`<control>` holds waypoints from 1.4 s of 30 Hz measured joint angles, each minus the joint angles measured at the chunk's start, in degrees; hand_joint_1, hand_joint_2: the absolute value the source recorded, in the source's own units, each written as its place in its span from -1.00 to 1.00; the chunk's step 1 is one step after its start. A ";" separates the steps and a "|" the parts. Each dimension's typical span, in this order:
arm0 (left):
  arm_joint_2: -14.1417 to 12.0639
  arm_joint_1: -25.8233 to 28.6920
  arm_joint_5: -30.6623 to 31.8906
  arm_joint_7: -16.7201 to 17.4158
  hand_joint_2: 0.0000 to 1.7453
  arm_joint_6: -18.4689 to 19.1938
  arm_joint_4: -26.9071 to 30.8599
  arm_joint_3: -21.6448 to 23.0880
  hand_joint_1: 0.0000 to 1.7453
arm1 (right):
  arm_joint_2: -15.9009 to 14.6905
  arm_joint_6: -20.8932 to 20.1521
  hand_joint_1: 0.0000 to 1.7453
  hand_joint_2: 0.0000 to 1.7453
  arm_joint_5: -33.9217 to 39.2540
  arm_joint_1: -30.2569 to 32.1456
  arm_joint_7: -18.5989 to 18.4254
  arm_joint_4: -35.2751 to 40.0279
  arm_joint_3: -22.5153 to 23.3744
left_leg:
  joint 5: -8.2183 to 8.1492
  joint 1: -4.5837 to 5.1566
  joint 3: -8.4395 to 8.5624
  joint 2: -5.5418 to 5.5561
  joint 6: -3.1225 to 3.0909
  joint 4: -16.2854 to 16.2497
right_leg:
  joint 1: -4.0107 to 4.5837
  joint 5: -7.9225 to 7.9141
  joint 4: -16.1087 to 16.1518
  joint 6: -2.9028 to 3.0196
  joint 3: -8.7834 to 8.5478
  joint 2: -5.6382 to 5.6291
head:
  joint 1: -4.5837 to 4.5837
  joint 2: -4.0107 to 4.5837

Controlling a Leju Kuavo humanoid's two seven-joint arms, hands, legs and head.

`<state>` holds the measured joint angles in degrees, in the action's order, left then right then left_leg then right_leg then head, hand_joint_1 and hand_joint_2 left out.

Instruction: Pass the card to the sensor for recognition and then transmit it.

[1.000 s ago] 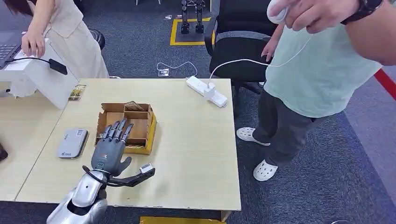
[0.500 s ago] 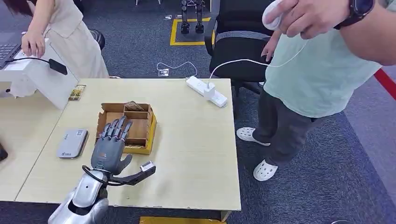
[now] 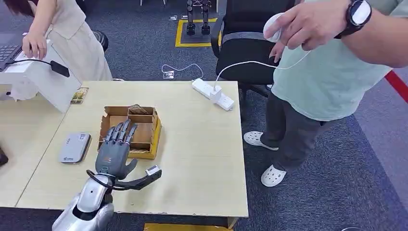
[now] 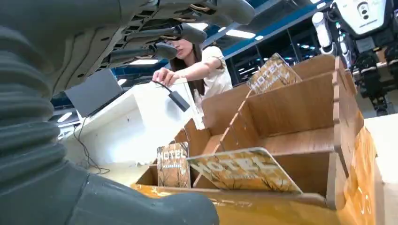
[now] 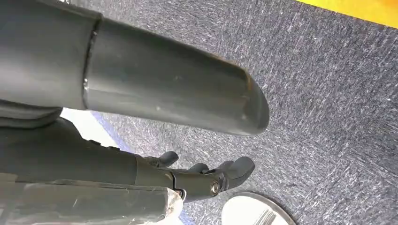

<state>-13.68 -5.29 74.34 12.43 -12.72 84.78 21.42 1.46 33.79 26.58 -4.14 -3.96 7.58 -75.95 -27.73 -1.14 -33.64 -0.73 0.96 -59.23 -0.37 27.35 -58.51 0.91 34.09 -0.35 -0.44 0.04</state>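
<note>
A compartmented cardboard box [image 3: 153, 129] stands mid-table and holds patterned "HOTEL" cards. One card [image 3: 137, 109] leans in a back compartment. In the left wrist view a card [image 4: 244, 171] lies slanted in a near compartment, a second card [image 4: 172, 164] stands beside it, and a third card [image 4: 272, 72] sticks up at the back. My left hand [image 3: 113, 149] hovers over the box's near edge, fingers spread and holding nothing; it looms over the box as left hand [image 4: 94, 56]. The grey sensor pad [image 3: 75, 147] lies left of the box. My right hand [image 5: 141, 84] hangs over carpet, holding nothing.
A white stand [image 3: 45, 82] with a cabled black scanner [image 3: 59, 68] sits at the table's left rear, a loose card [image 3: 79, 95] beside it. A power strip [image 3: 213, 94] lies at the far edge. One person stands right of the table, another at the far left.
My left hand has crept slightly forward over the box's near edge. The person on the right has moved the hand holding a white device leftward and down.
</note>
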 joint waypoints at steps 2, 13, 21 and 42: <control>0.15 -0.11 0.11 0.46 1.00 0.05 -0.74 0.00 -1.00 | 0.02 0.00 -1.00 -1.00 -0.02 0.01 0.00 0.00 -0.17 | 0.00 0.00 0.00 0.00 0.00 0.00 | 0.00 0.00 0.00 0.00 0.00 0.00 | 0.00 0.00; 0.98 -0.25 0.28 0.53 1.00 0.11 -3.32 0.00 -1.00 | 0.02 0.00 -1.00 -1.00 -0.07 0.00 0.00 0.00 -0.92 | 0.00 0.00 0.00 0.00 0.00 0.00 | 0.00 0.00 0.00 0.00 0.00 0.00 | 0.00 0.00; 1.22 -0.28 0.31 0.53 1.00 0.11 -3.76 0.00 -1.00 | 0.02 0.00 -1.00 -1.00 -0.07 0.01 -0.02 0.00 -0.94 | 0.00 0.00 0.00 0.00 0.00 0.00 | 0.00 0.00 0.00 0.00 0.00 0.00 | 0.00 0.00; 1.46 -0.30 0.42 0.75 1.00 0.11 -4.53 -0.02 1.00 | 0.02 0.00 -1.00 -1.00 0.00 -0.02 0.07 0.00 -1.20 | 0.00 0.00 0.00 0.00 0.00 0.00 | 0.00 0.00 0.00 0.00 0.00 0.00 | 0.00 0.00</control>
<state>-12.22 -5.59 74.75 13.18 -12.61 80.26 21.40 1.49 33.79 26.58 -4.16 -3.89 7.58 -77.16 -27.73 -1.14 -33.64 -0.73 0.95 -59.23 -0.37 27.35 -58.51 0.91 34.09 -0.36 -0.44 0.04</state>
